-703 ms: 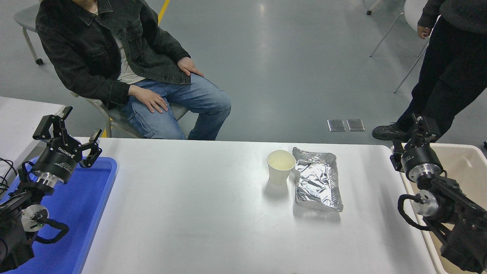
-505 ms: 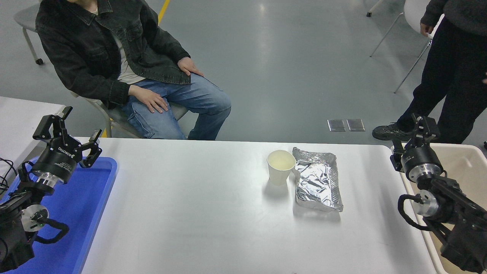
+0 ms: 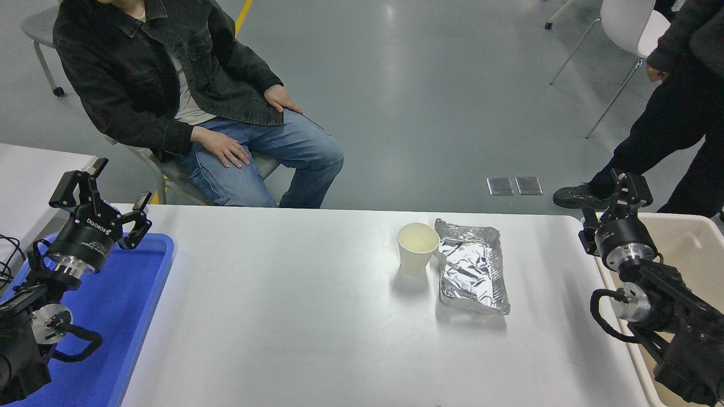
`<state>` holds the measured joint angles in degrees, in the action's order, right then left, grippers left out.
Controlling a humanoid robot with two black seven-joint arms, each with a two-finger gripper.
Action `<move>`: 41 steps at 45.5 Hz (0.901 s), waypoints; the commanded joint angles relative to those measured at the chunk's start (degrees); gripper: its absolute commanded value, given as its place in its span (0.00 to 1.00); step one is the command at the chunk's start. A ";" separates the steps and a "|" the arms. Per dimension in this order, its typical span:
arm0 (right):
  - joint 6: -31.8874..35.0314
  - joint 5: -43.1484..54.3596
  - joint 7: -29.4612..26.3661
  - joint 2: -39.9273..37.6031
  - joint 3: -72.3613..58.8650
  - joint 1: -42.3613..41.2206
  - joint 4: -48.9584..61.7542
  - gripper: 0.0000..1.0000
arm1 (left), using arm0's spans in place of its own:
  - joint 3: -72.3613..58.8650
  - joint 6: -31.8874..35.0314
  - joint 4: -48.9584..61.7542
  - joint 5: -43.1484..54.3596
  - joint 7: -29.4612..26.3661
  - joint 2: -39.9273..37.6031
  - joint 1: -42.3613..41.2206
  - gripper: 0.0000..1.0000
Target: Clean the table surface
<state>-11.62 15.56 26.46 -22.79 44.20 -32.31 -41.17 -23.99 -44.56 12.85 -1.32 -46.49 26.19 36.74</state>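
The white table surface (image 3: 283, 316) fills the middle of the head view. On it, right of centre, a pale paper cup (image 3: 418, 247) stands upright, touching a crinkled silver foil pouch (image 3: 473, 265) that lies flat at its right. My right gripper (image 3: 613, 200) hangs open and empty at the table's right edge, well to the right of the pouch. My left gripper (image 3: 107, 189) is parked open over the far end of the blue tray, holding nothing.
A blue tray (image 3: 121, 316) lies at the table's left end, a cream bin (image 3: 693, 249) beyond its right end. One person (image 3: 169, 90) sits at the far left side. Another person (image 3: 673, 113) stands at the far right by a white chair (image 3: 619, 22).
The standing person at the far right has shifted rightward, uncovering the white chair. My right gripper has barely moved; cup, pouch and left arm are as before.
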 commanded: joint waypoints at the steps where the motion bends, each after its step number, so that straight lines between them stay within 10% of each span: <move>1: 0.02 0.00 0.00 0.20 0.01 -0.04 -0.05 1.00 | 0.00 0.00 -0.02 0.00 0.00 0.00 0.00 1.00; 41: 0.11 0.00 0.00 0.12 -0.08 -0.74 -0.05 1.00 | 0.00 0.00 -0.02 0.00 0.00 0.00 0.00 1.00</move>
<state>-11.52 15.56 26.52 -22.74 44.19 -32.77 -41.15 -23.99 -44.56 12.87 -1.32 -46.49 26.19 36.74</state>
